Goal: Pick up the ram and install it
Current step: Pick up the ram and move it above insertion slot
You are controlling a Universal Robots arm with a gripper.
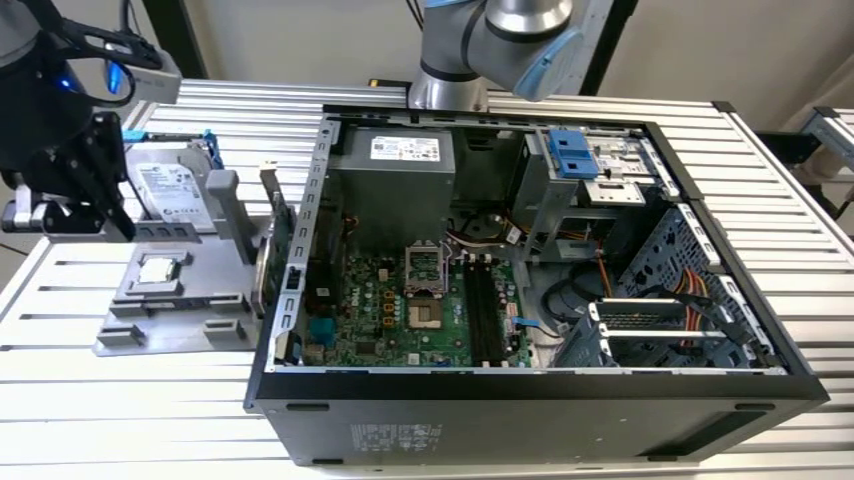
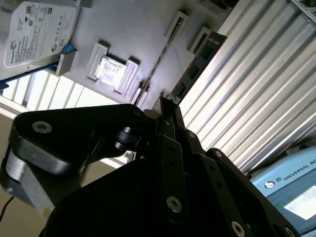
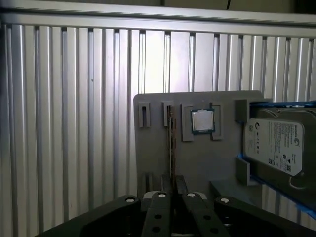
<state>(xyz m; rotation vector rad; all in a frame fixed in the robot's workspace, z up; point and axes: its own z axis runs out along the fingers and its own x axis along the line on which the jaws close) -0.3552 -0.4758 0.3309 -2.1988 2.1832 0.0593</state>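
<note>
Brownish and thin, the ram (image 3: 172, 143) is seen edge-on, stood in the grey holder's (image 3: 207, 163) slot beside the chip (image 3: 202, 121); the fingers (image 3: 165, 187) are closed on another ram stick, clear of it.

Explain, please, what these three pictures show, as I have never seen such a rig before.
This is a grey jointed robot arm standing at a ribbed metal table. The exterior view looks on from off the arm; both wrist views come from cameras riding near its black gripper. On the table stands an open black computer case, and at the exterior view's left of it a flat grey holder tray. The tray carries a silver hard drive in a blue frame, a small square silver processor chip and the ram, a long thin circuit-board stick standing on edge. The gripper hangs above the tray, holding another ram stick.
</note>
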